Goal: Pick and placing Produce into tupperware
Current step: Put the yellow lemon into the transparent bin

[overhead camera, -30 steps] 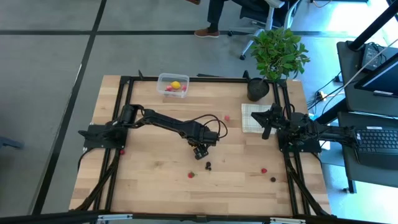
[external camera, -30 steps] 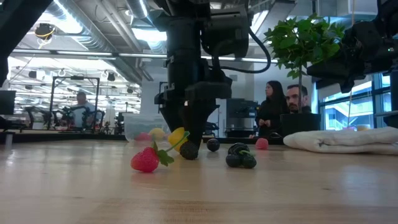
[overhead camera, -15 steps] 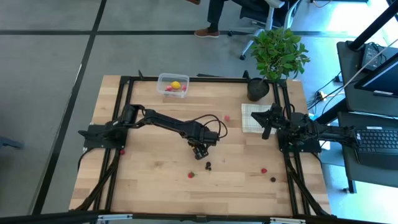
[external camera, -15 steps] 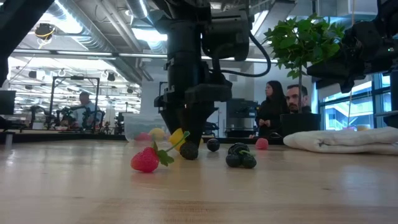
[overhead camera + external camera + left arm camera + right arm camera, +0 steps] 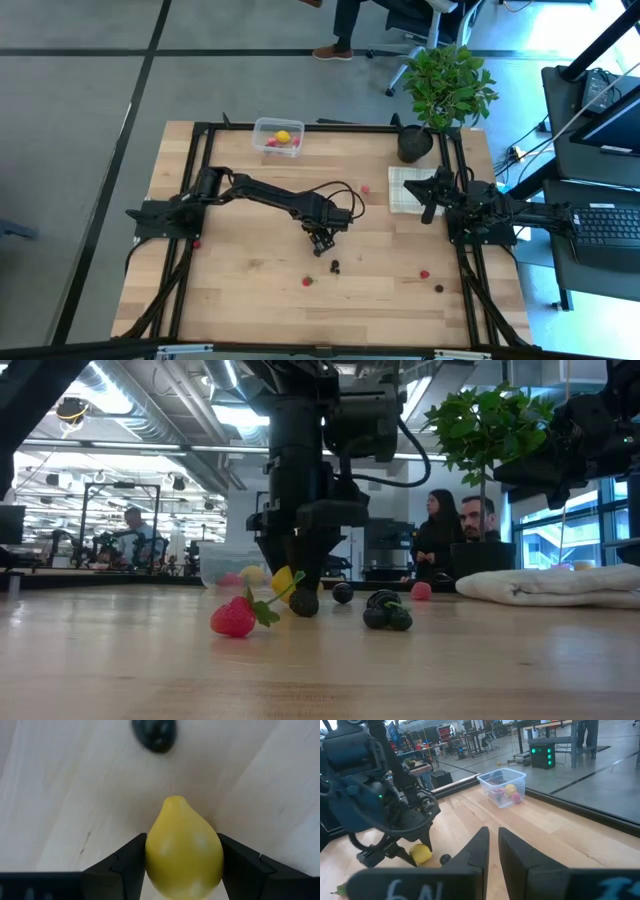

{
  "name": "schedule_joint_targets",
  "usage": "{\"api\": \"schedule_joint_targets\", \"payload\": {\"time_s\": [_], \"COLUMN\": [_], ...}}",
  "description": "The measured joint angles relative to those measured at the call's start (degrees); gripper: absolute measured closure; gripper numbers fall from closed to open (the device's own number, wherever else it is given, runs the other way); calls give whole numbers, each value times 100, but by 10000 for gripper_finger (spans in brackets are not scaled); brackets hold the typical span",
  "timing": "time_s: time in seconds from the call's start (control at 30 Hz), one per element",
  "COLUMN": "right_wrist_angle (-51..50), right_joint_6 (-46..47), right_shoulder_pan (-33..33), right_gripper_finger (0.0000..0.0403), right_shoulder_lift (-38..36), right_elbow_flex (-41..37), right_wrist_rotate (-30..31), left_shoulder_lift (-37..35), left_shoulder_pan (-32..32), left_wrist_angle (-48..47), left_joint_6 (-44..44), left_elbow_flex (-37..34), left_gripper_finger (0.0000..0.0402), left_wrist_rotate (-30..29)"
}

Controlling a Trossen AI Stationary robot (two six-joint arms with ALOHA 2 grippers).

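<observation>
My left gripper (image 5: 320, 242) stands at mid-table, pointing down, shut on a yellow toy lemon (image 5: 184, 851) that also shows in the low view (image 5: 285, 582). A dark berry (image 5: 155, 732) lies just past it. The clear tupperware (image 5: 278, 137) sits at the far edge with a lemon and red berries inside. Loose produce lies on the near half: a strawberry (image 5: 235, 617), a blackberry cluster (image 5: 386, 612) and red and dark berries (image 5: 424, 273). My right gripper (image 5: 493, 845) hovers shut over the white cloth (image 5: 403, 190) at the right. My left gripper pinches the lemon across its broad middle (image 5: 150, 855), one finger (image 5: 125, 862) on each side. The fingers come from above, pointing down. The lemon sits low by the tabletop; I cannot tell whether it rests on the wood or hangs just clear.
A black plant pot (image 5: 415, 143) with a leafy plant stands at the far right corner, beside the cloth. A red berry (image 5: 365, 188) lies left of the cloth and another (image 5: 197, 243) by the left arm's base. People sit beyond the far edge.
</observation>
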Motion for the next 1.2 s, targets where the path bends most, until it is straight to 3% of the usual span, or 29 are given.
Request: {"api": "schedule_joint_targets", "payload": {"time_s": [0.37,0.7,0.93,1.2], "right_wrist_angle": [0,0,2,2], "right_joint_6": [0,-4,-4,-2], "right_shoulder_pan": [0,1,0,0], "right_gripper_finger": [358,358,358,358], "right_shoulder_lift": [0,11,11,11], "right_elbow_flex": [0,0,0,0], "right_wrist_rotate": [2,2,4,4], "left_shoulder_lift": [-1219,-2499,-2346,-1553], "left_shoulder_pan": [697,2273,3365,3957], "left_wrist_angle": [-1052,-1182,-706,-285], "left_joint_6": [29,123,748,1218], "left_elbow_flex": [0,9,7,0], "left_gripper_finger": [199,199,201,201], "left_wrist_rotate": [-298,-874,-731,-375]}}
